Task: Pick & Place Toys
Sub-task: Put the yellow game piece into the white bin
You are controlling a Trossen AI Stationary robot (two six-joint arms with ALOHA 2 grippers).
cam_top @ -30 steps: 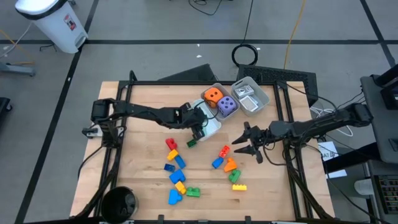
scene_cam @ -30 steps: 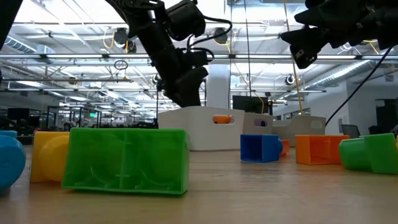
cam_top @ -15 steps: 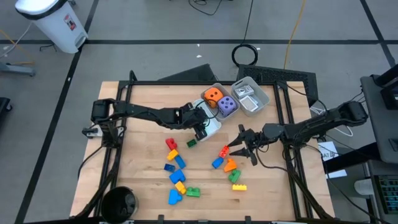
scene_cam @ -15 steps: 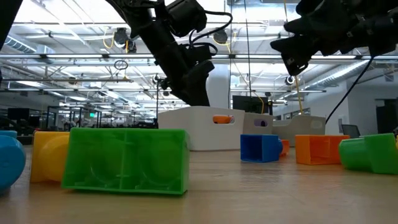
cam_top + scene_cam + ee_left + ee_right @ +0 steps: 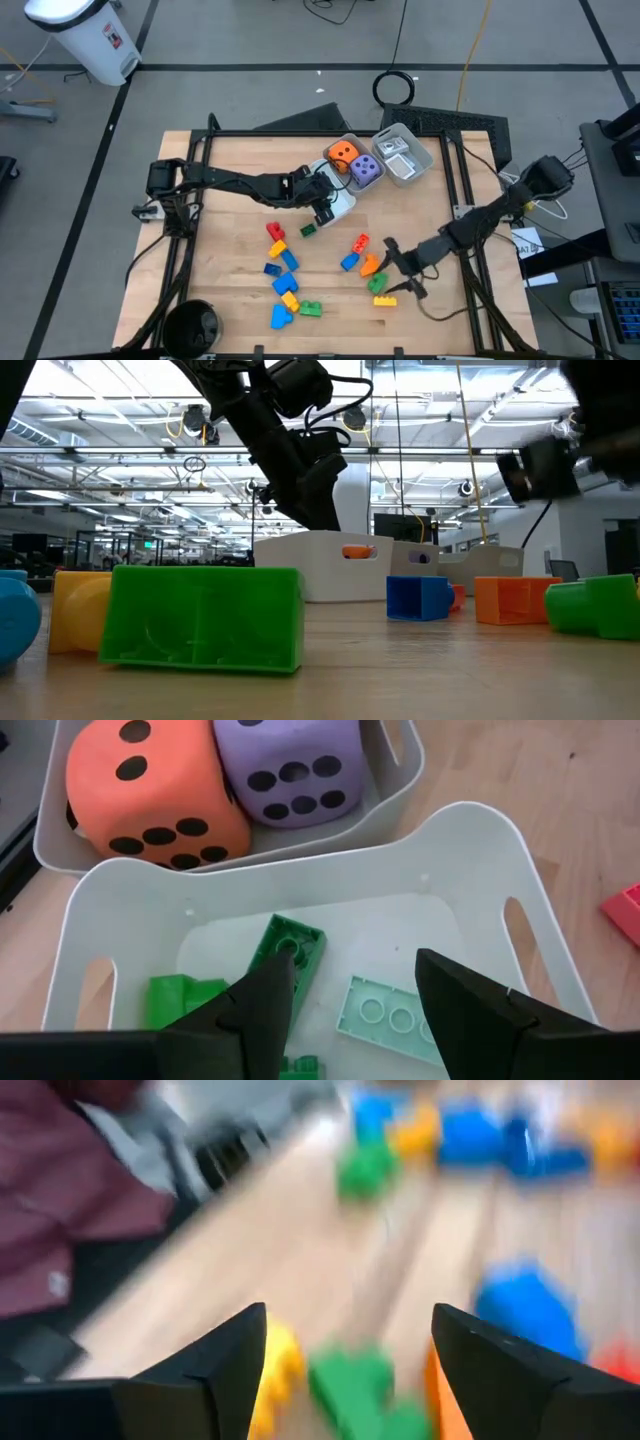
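Loose bricks lie on the wooden table in two groups: red [image 5: 275, 231], blue [image 5: 289, 260] and yellow [image 5: 290, 298] ones left of the middle, and a red, a blue [image 5: 349, 262], an orange [image 5: 370, 265], a green [image 5: 378, 284] and a yellow brick [image 5: 384, 300] to the right. My right gripper [image 5: 388, 268] hangs open over that right group, touching nothing. My left gripper [image 5: 350, 1010] stands open above a white tray [image 5: 480, 850] holding green bricks [image 5: 287, 952]. An orange die [image 5: 343, 153] and a purple die [image 5: 364, 170] sit in a second tray.
A clear tray [image 5: 403, 153] with pale pieces stands at the far right. A dark green brick [image 5: 307, 229] lies on the table just near of the white tray. A black round object [image 5: 190, 326] sits at the near left corner. Bare wood spans the table's left part.
My right gripper has swung toward the table's near edge and gone down, from beside the trays to above the right group of bricks. The bricks have kept their places.
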